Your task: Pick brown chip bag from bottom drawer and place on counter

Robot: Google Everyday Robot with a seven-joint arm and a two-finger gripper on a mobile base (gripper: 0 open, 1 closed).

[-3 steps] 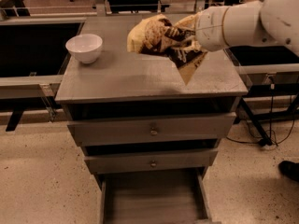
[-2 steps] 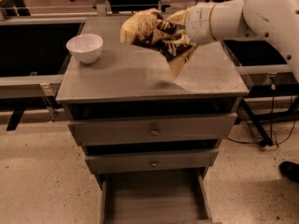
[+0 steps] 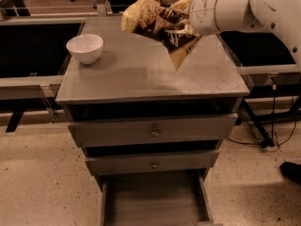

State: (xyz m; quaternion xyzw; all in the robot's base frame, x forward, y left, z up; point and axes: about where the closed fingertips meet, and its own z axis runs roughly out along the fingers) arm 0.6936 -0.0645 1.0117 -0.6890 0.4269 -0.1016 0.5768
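Closest to me is the bottom drawer (image 3: 153, 199). It is pulled out: a flat grey tray with plain sides. Above it are two wider grey drawers, the middle drawer (image 3: 188, 161) and the top drawer (image 3: 197, 128). Each has one small round knob (image 3: 154, 132) that looks like shiny metal. That makes three drawers and two knobs.

On top sits the worktop (image 3: 141, 76), a big flat grey square. It looks dull and a little scuffed. One white bowl (image 3: 85, 47) stands on its left side. It is round and smooth.

Farther back, one brown chip bag (image 3: 155, 18) hangs in the air over the back right part of the worktop. It is shiny and crinkled, dark brown with pale yellow ends. One pointed yellow corner hangs down toward the grey top. The bag is well apart from the bowl.

My pincer (image 3: 182, 23) reaches in from the right on one thick white arm (image 3: 235, 8). It is opening at the bag's right side, and the bag is still up in the air.
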